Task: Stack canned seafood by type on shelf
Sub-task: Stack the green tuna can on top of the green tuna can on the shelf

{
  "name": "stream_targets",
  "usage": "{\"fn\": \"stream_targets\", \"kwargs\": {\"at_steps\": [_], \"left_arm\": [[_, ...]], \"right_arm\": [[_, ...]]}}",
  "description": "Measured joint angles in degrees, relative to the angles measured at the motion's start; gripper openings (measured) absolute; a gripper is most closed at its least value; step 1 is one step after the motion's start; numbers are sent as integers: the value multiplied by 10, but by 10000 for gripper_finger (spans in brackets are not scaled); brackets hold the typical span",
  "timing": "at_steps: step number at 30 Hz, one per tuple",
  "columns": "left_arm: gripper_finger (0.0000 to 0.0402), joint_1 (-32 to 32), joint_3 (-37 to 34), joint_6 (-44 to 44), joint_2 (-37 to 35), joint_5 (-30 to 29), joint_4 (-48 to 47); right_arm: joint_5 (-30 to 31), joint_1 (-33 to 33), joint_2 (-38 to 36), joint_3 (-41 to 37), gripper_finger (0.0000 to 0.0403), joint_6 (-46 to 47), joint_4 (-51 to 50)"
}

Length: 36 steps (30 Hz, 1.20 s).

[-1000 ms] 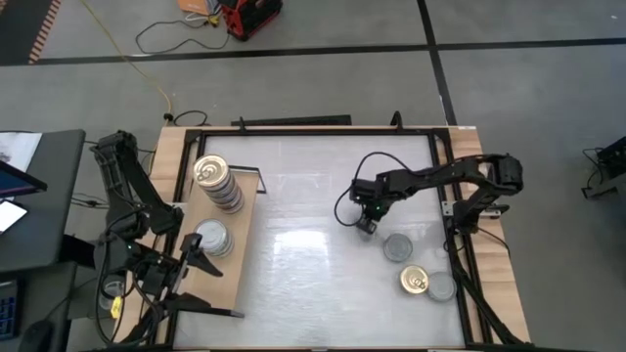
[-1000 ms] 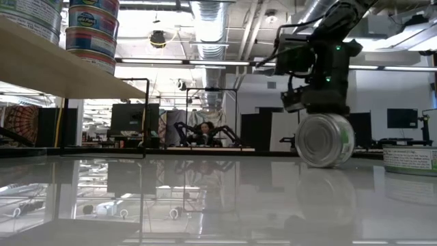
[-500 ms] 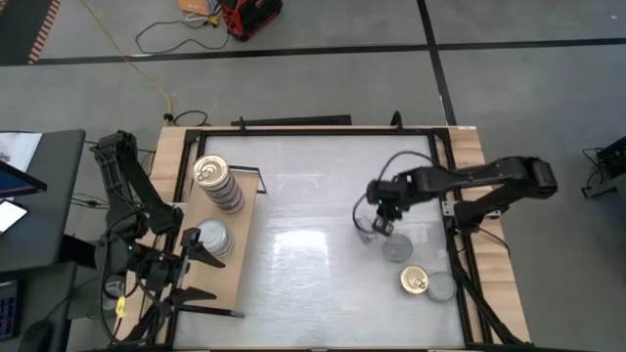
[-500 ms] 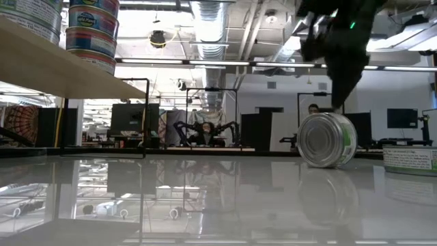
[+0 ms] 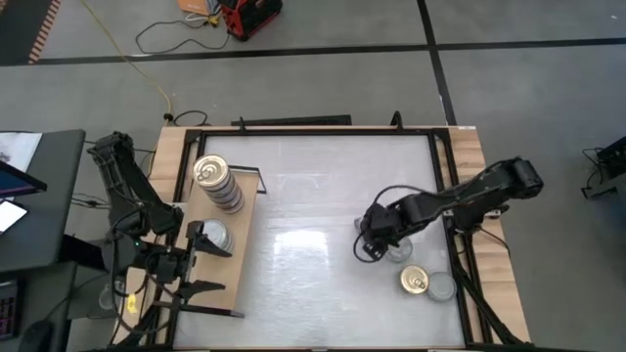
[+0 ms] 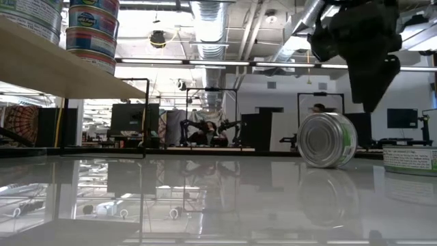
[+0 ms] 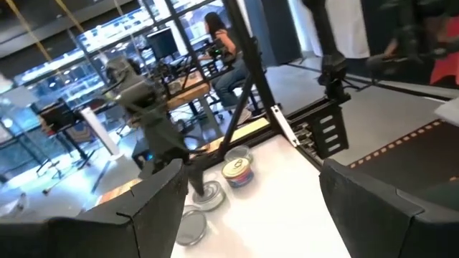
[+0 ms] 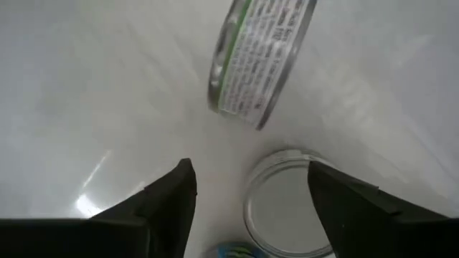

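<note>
the canned seafood splits up: two stacks on the shelf [image 5: 233, 256] at the bench's [image 5: 313, 284] left, one tin on edge [image 6: 327, 140] under the right pincer [image 5: 370, 244], spread wide and empty, flat tins [image 5: 423, 283] just beside. left pincer [image 5: 196, 262], spread, empty, hovers by the shelf.

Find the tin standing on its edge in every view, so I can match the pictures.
Low view: tin on edge, right of centre on the tabletop, round face showing.
High view: right of table centre, mostly hidden beside the right arm's tip.
Left wrist view: cannot be picked out for sure.
Right wrist view: at the top, label side showing.
Shared landmark: the open right hand, close by it.
</note>
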Motion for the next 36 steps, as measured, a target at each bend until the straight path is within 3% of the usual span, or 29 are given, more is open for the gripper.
{"fn": "stream_targets", "kwargs": {"at_steps": [5,18,23,36], "left_arm": [[304,14,0,-7,0,-1,0],[304,18,0,-45,0,-1,-6],[304,18,0,-49,0,0,-5],[304,18,4,-105,0,-2,-23]], "right_arm": [[93,22,51,48,290,54,-46],[277,67,125,86,290,115,-15],[288,75,131,86,290,165,-60],[301,92,194,79,290,206,-40]]}}
